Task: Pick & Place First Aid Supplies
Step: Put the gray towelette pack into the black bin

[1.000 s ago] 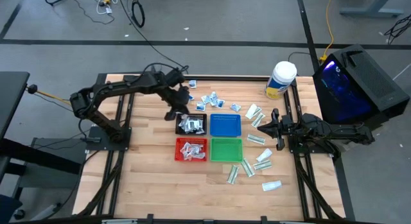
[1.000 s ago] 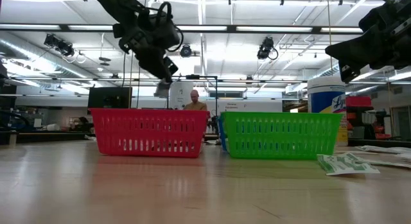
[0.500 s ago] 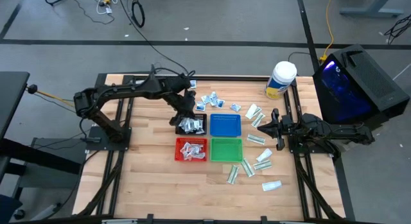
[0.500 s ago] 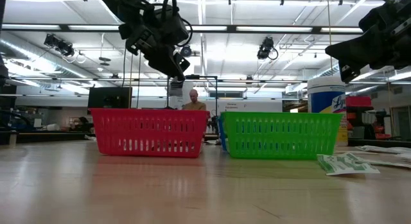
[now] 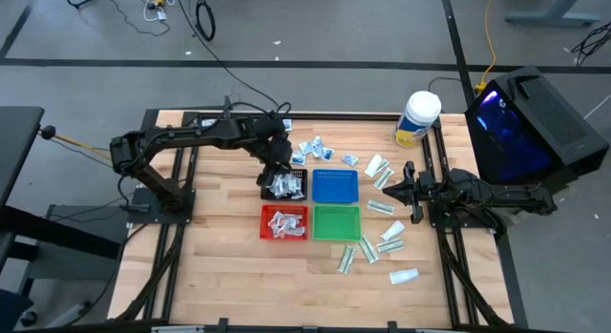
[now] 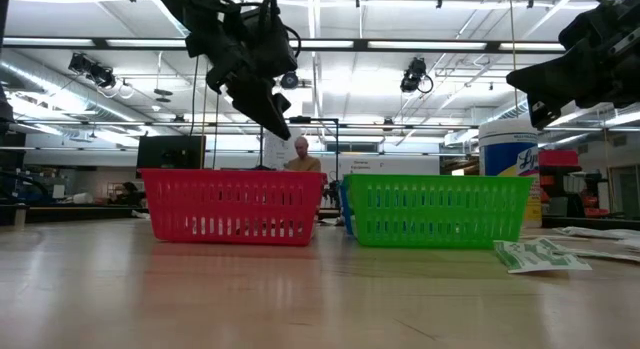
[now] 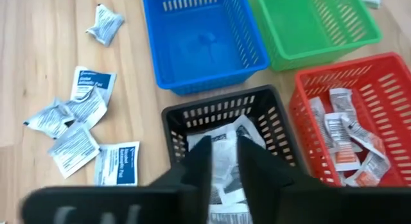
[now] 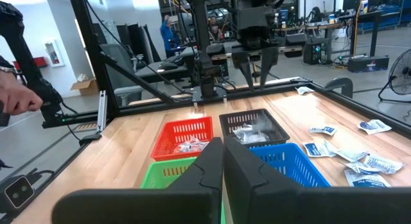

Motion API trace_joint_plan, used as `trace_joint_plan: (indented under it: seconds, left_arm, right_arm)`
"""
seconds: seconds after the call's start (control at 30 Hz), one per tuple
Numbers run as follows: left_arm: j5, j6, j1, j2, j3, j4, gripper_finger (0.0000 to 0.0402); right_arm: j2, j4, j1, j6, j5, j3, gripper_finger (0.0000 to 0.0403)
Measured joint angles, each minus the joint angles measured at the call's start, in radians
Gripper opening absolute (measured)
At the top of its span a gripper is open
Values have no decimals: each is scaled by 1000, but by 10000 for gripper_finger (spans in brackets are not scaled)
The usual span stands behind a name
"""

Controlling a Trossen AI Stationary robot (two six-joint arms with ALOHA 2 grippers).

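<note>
Packet newly out of left hand, in black tray.

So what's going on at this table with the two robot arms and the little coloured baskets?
The robot is sorting small flat first aid packets into mesh trays. The left gripper hangs over the black mesh tray, which already holds white packets, its fingers a little apart with nothing visibly held between them. The red mesh tray also holds packets; the blue mesh tray and green mesh tray look empty. More packets lie loose on the wooden table. The right gripper waits, shut, by the table's right side.
</note>
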Motion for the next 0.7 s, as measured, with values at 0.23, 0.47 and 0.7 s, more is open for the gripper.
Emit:
trace_joint_plan:
  seconds: [0.23, 0.47, 0.7]
  left_arm:
    - [6, 0, 0, 0, 0, 4, 201]
    - [-72, -73, 32, -8, 89, -105, 253]
    - [-134, -163, 117, -10, 189, -229, 248]
  right_arm:
    - [0, 0, 0, 0, 0, 0, 18]
    - [0, 0, 0, 0, 0, 0, 18]
    - [0, 0, 0, 0, 0, 0, 18]
